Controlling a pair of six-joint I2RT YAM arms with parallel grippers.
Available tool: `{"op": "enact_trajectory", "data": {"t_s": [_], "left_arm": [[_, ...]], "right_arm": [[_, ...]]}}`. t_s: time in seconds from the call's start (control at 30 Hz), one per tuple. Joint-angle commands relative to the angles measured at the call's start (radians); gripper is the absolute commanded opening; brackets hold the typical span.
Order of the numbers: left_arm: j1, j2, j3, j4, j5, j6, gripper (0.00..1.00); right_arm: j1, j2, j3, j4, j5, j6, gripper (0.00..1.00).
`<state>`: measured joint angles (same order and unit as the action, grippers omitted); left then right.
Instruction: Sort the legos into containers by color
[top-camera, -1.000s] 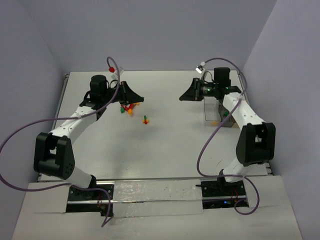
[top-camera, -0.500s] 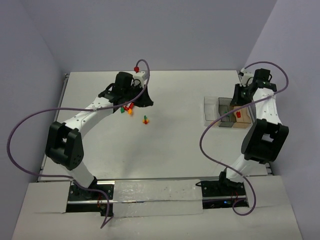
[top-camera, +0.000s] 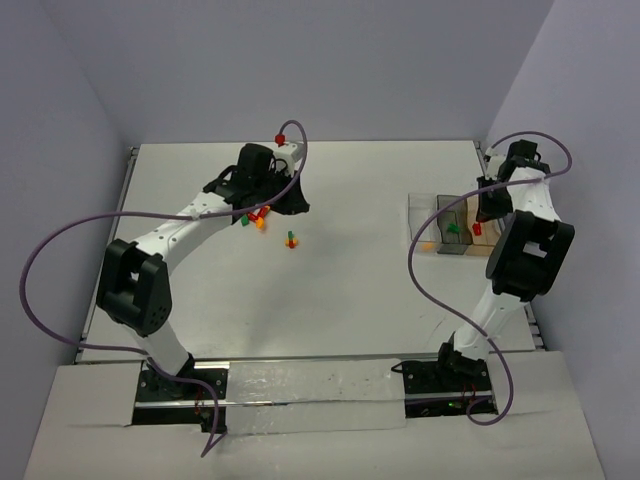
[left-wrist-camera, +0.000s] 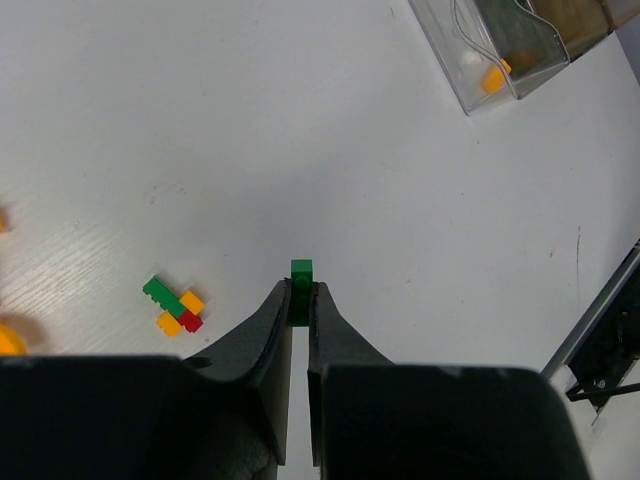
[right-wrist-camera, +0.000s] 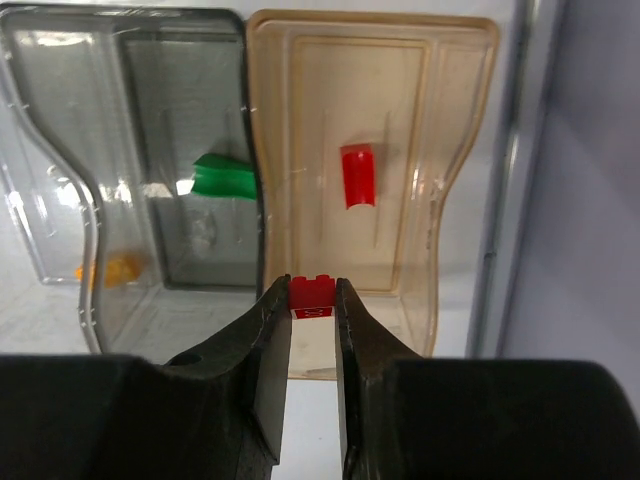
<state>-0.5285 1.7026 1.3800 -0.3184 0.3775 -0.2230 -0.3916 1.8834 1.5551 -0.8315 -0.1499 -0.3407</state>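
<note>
A red brick (right-wrist-camera: 311, 289) was pinched in the right pincer (right-wrist-camera: 311, 303) over the containers (right-wrist-camera: 250, 100), at the tan compartment (right-wrist-camera: 440, 120) where another red piece (right-wrist-camera: 357, 175) lay; a green brick (left-wrist-camera: 301, 271) was gripped by the left pincer (left-wrist-camera: 300, 297) above the surface (left-wrist-camera: 400, 200). Light, hard and slick, such legos were judged best taken across flat sides. A joined cluster (left-wrist-camera: 172, 307) lay nearby; thin compartment walls stood close.

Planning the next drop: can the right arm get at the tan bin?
Probably yes: the right gripper, shut on a red lego, hangs over the near edge of the tan bin, open-topped, nothing between.
</note>
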Motion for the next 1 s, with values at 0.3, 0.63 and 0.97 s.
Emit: {"op": "enact_trajectory", "data": {"t_s": [0.3,0.63,0.97], "left_arm": [[-0.004,0.015,0.04,0.007,0.097,-0.017,0.0],[0.119,-0.043,-0.089,0.28,0.708,-0.312,0.0],[0.14,-0.157,-0.283,0.591,0.77,-0.621,0.0]], "right_arm": [[-0.009,0.036,0.099,-0.007,0.055,0.012,0.59],[0.107,-0.212,0.108,-0.119,-0.458,-0.061,0.66],[0.479,-0.404,-0.038,0.094,-0.768,0.102,0.68]]}}
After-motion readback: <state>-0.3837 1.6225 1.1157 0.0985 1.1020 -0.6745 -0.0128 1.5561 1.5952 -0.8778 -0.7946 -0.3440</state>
